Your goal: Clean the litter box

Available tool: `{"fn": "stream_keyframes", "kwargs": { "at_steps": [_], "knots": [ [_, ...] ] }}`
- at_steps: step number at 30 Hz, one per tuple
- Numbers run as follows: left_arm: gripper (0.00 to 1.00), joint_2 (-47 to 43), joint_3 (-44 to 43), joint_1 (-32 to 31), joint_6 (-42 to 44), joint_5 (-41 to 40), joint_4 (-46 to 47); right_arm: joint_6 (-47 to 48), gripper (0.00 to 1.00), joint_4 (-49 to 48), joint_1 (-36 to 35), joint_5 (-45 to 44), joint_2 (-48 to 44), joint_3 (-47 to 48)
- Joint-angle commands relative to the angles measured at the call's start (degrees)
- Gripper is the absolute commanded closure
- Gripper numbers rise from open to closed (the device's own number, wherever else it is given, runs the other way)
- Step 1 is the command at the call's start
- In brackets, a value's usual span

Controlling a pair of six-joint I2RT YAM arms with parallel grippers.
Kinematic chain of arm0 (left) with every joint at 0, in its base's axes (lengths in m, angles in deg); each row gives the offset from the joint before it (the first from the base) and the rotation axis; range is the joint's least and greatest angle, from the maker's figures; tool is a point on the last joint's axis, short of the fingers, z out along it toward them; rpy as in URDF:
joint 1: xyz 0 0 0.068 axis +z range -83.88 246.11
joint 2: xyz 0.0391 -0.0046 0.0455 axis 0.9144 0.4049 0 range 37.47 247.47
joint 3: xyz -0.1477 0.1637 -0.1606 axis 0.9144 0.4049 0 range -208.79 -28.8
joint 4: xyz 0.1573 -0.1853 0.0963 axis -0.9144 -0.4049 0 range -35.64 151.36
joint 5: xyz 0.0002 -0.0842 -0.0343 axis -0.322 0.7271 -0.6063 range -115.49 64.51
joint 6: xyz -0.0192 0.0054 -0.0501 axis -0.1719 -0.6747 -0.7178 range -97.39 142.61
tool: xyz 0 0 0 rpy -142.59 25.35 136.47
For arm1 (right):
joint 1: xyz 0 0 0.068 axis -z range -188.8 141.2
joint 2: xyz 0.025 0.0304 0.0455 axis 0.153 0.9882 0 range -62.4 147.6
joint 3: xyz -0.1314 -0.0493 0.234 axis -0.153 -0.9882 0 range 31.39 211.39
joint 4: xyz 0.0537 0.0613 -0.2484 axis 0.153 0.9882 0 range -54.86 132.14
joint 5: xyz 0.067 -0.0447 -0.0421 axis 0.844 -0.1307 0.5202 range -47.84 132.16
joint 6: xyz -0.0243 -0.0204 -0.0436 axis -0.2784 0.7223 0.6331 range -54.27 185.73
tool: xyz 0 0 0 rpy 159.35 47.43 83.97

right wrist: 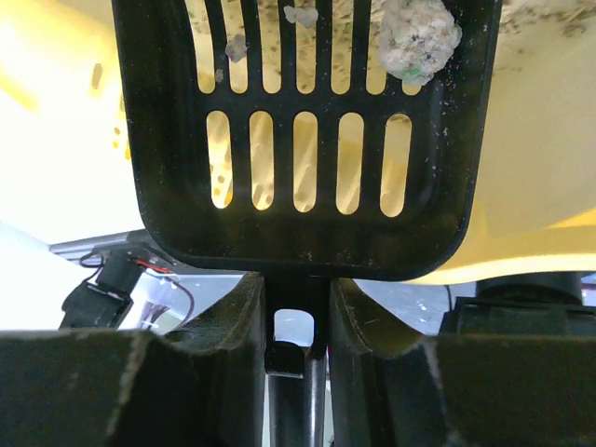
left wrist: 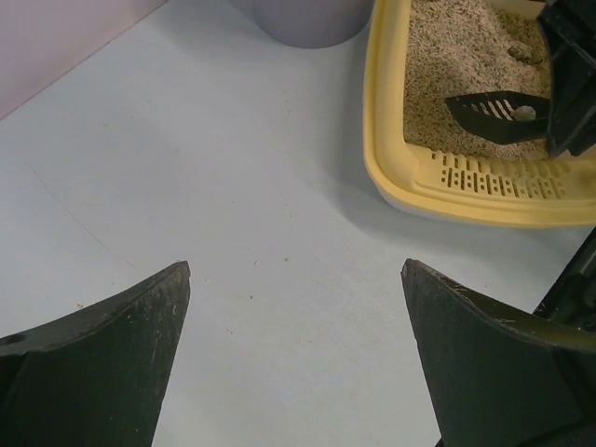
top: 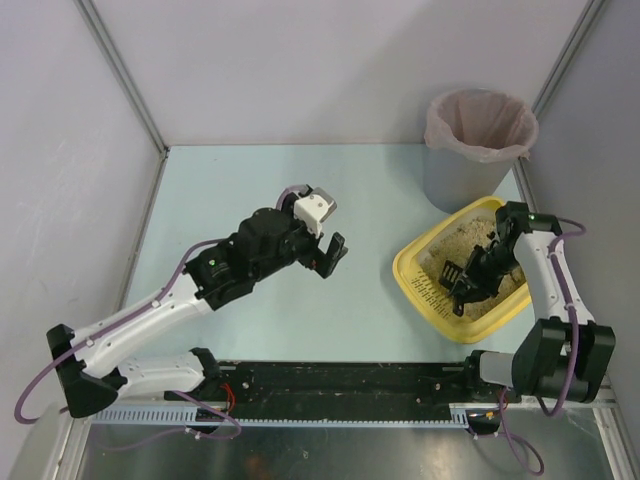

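The yellow litter box (top: 408, 268) with beige litter sits at the right of the table and also shows in the left wrist view (left wrist: 484, 182). My right gripper (top: 480, 270) is over the box, shut on the handle of a black slotted scoop (top: 452, 274). In the right wrist view my right gripper (right wrist: 296, 289) clamps the handle, and the scoop (right wrist: 298, 140) holds a pale clump (right wrist: 417, 35) and small bits. The scoop (left wrist: 494, 114) sits low over the litter. My left gripper (top: 335, 253) is open and empty over the table left of the box, its jaws wide apart (left wrist: 296, 270).
A grey round bin with a pink bag liner (top: 480, 130) stands behind the litter box at the back right; its base shows in the left wrist view (left wrist: 307, 19). Grey walls close in the pale blue table (top: 250, 190) on three sides.
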State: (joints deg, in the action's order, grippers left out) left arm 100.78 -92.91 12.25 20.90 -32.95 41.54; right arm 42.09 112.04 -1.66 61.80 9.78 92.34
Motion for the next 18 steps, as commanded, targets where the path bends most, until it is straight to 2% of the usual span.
{"fn": "stream_keyframes", "kwargs": {
  "at_steps": [1,6,18],
  "knots": [
    [0.0,-1.61,0.48,-3.43,3.73,-4.13,1.8,3.07,1.0,10.11,0.86,-3.55,2.87,0.4],
    [0.0,-2.4,0.57,-6.6,4.53,-5.89,1.71,3.07,1.0,10.02,0.69,-4.34,8.48,0.49],
    [0.0,-3.1,0.84,-8.45,4.97,-6.68,1.88,4.48,1.0,7.21,1.39,-1.53,22.55,5.93]
  ]
}}
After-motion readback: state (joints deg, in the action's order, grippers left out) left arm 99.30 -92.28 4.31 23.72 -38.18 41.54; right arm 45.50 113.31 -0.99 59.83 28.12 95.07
